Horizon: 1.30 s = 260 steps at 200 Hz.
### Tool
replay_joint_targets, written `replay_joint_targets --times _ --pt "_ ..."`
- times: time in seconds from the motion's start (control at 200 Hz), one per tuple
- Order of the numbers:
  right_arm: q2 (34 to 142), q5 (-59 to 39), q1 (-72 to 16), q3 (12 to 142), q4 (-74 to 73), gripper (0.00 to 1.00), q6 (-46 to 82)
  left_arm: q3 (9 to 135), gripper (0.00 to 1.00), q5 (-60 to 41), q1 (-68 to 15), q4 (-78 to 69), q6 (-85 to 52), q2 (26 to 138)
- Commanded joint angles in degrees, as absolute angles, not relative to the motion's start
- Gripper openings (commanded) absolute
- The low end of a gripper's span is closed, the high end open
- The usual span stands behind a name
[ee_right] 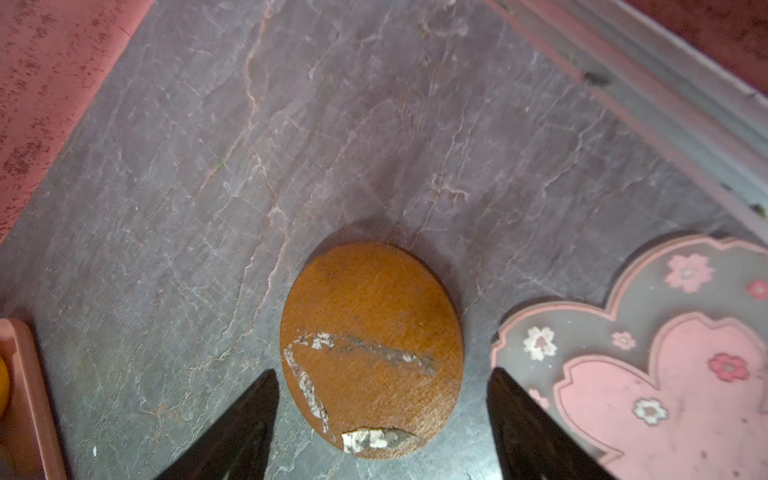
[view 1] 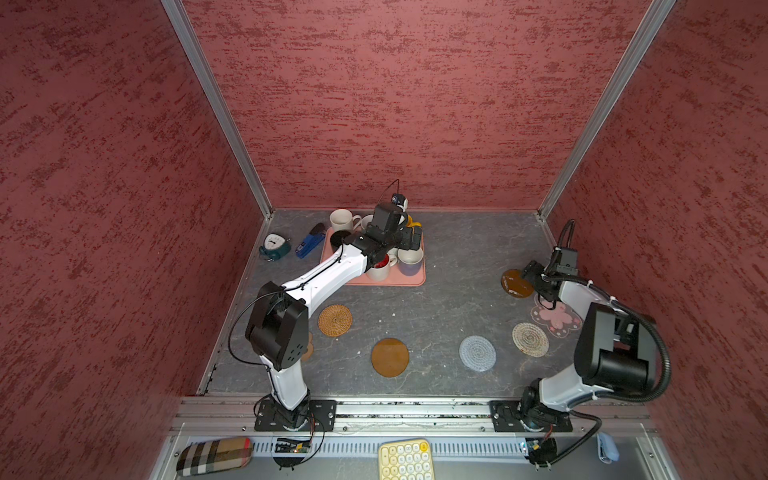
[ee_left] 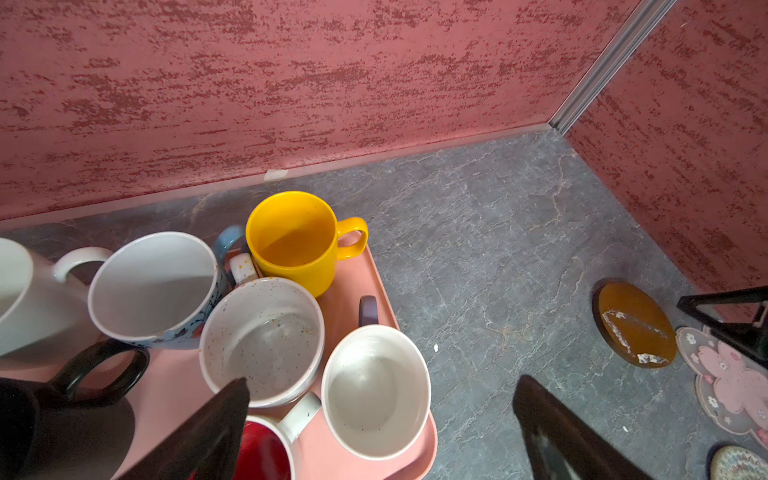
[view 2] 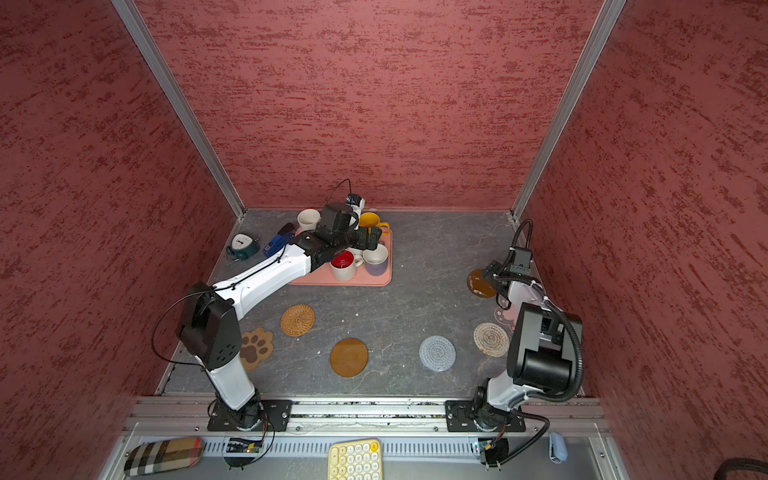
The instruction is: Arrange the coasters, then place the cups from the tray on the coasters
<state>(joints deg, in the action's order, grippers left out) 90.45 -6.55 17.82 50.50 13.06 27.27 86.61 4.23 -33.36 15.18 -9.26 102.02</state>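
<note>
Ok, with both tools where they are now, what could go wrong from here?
1. The cups are packed rim to rim on the tray. The open left tool, which appears to be above the speckled cup and lavender cup, could knock a neighbour going down.
2. The amber disc between the open right tool's fingers lies flat, so a pinch may slip. The pink flower coaster lies close enough to be dragged.

three mottled red, rough-textured walls [view 1: 395,104] enclose a grey, veined stone-look floor [view 1: 457,257]. silver aluminium posts [view 1: 217,108] run up both back corners, and a ribbed silver metal rail [view 1: 415,409] edges the front.
</note>
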Motion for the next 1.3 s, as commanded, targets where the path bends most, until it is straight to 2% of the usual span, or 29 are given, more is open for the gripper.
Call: replay_joint_targets --times 0.0,0.16,0.801,1.297 --pt "92.1 -9.1 18.5 51.0 11.6 0.75 28.1 88.2 0.99 3.2 -32.8 12.3 -10.2 103.3" --pt "95.5 -10.5 18.6 51.9 11.4 0.68 28.0 89.0 1.00 3.1 -31.8 12.1 -10.8 104.4" --pt "103.0 -13.1 18.5 56.6 11.5 0.66 28.2 86.6 1.00 2.4 -29.0 11.3 -12.7 102.7" --pt "110.4 -11.7 10.2 66.3 16.9 0.65 25.6 82.6 1.00 3.4 -27.5 11.0 -13.9 99.5"
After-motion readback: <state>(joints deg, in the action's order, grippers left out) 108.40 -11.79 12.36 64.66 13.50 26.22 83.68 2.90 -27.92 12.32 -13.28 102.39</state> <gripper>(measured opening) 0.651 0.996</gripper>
